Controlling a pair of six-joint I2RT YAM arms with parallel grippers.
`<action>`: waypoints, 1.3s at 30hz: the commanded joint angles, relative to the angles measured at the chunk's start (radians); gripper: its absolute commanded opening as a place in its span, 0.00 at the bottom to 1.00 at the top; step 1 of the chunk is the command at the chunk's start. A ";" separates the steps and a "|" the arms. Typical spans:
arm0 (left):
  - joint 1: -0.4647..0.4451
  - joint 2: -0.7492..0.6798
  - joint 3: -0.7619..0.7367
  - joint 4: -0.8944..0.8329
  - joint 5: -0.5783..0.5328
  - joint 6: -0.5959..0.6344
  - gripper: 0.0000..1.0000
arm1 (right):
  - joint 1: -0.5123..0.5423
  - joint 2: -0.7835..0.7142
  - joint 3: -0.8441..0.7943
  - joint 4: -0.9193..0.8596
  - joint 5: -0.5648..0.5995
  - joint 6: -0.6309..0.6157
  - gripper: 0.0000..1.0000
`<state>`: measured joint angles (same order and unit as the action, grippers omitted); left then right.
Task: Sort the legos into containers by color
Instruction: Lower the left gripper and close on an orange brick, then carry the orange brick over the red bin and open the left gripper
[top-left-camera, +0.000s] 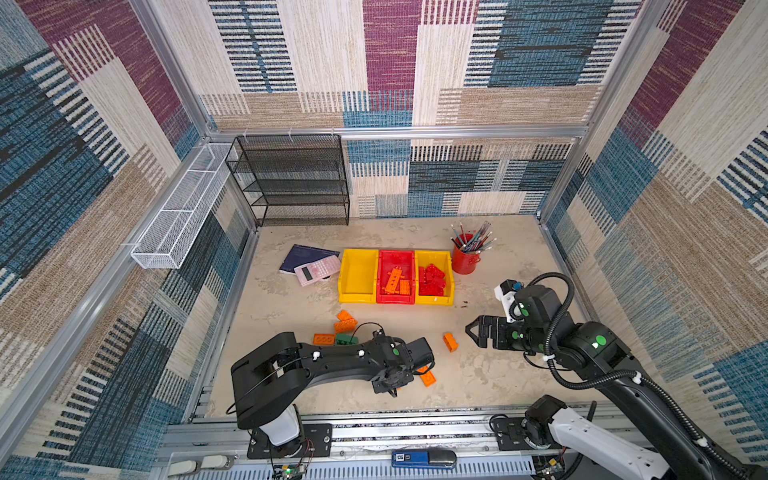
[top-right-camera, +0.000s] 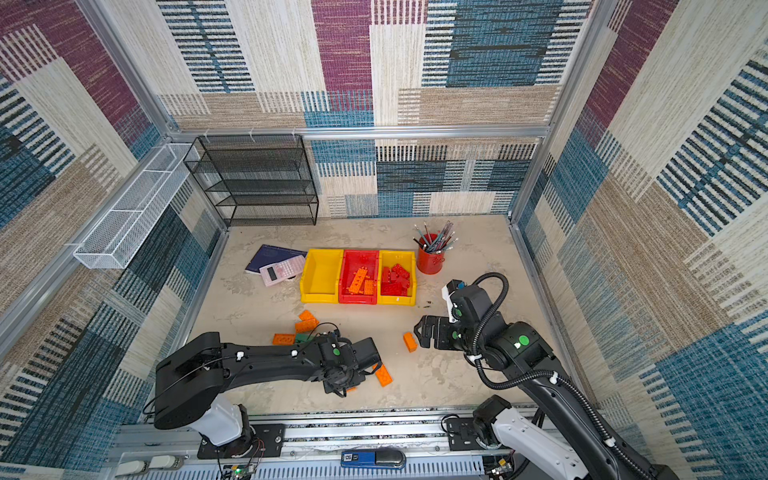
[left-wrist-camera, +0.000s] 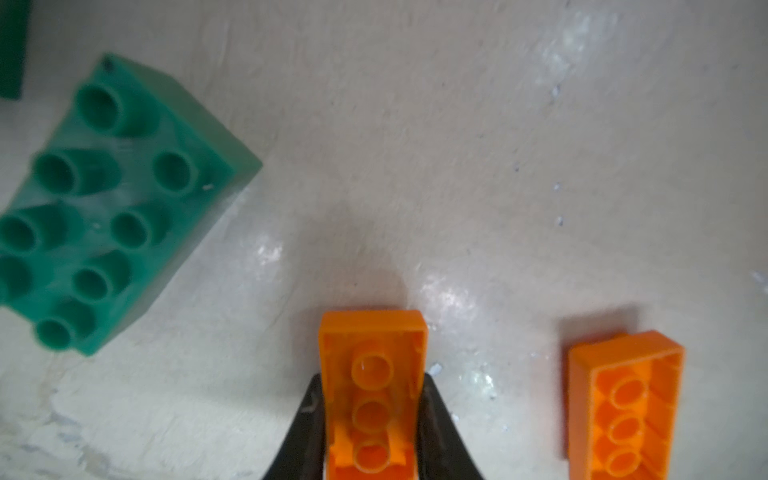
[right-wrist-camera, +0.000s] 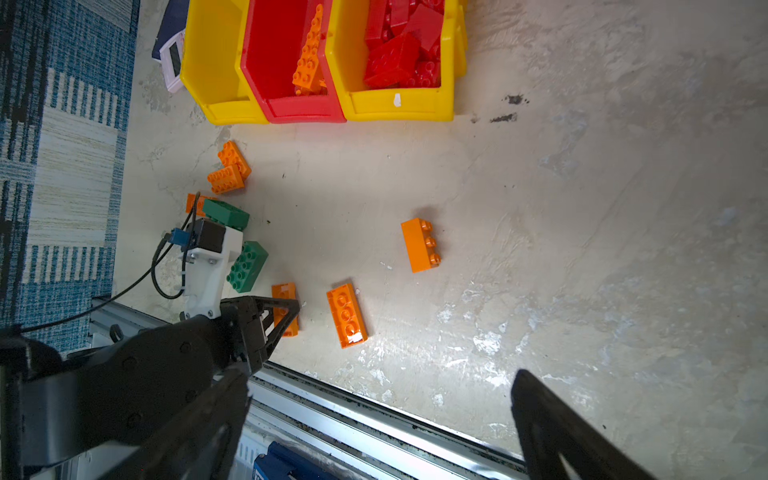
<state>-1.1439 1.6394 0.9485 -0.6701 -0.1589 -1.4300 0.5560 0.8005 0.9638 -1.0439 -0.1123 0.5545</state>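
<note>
One orange lego (left-wrist-camera: 372, 332), hollow side up, on or just above table (left-wrist-camera: 540, 124) near front edge. Jaws of left gripper (left-wrist-camera: 372, 386) clenched across its long side walls. Jaws of right gripper (top-left-camera: 471, 330) spread wide, empty, just beside second orange lego (top-left-camera: 450, 342) lying on its side. Other orange legos already in red container (top-left-camera: 395, 300). Held lego likely light, rigid, smooth-walled: pinch flat long sides mid-length, clear of studs; skewed grip may slip.
</note>
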 joint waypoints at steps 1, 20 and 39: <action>0.046 -0.016 0.044 -0.050 0.006 0.098 0.25 | 0.000 -0.019 0.004 0.022 0.029 0.026 1.00; 0.501 0.346 0.939 -0.353 -0.021 0.811 0.28 | 0.001 0.011 0.079 0.033 0.137 0.180 1.00; 0.595 0.610 1.268 -0.408 0.148 0.908 0.65 | 0.001 0.233 0.235 0.046 0.191 0.183 1.00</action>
<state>-0.5499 2.2787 2.2143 -1.0664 -0.0391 -0.5545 0.5560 1.0142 1.1793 -1.0180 0.0746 0.7586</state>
